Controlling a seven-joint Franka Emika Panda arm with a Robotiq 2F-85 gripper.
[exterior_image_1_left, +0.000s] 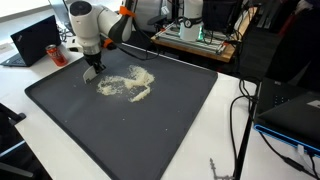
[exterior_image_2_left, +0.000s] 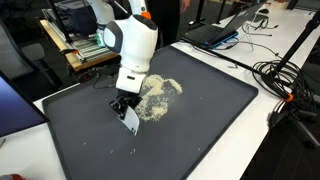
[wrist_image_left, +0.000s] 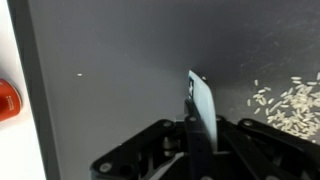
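My gripper (exterior_image_1_left: 91, 70) (exterior_image_2_left: 125, 108) (wrist_image_left: 198, 135) is shut on a thin white flat card or scraper (wrist_image_left: 203, 103) (exterior_image_2_left: 131, 119), which sticks out past the fingertips. It hangs low over a large dark tray (exterior_image_1_left: 160, 130) (exterior_image_2_left: 200, 130), just beside a loose spread of pale grains (exterior_image_1_left: 127, 84) (exterior_image_2_left: 157, 97). In the wrist view the grains (wrist_image_left: 290, 100) lie to the right of the card; its edge is near the dark surface (wrist_image_left: 110, 60), and contact cannot be told. A single stray grain (wrist_image_left: 81, 73) lies apart at the left.
The tray lies on a white table (exterior_image_1_left: 250, 140). A laptop (exterior_image_1_left: 37, 40) and a red can (exterior_image_1_left: 57, 53) stand past the tray's edge; the can's red shows at the left in the wrist view (wrist_image_left: 7, 100). Cables (exterior_image_2_left: 285, 75) trail over the table. Shelves with gear (exterior_image_1_left: 195, 35) stand behind.
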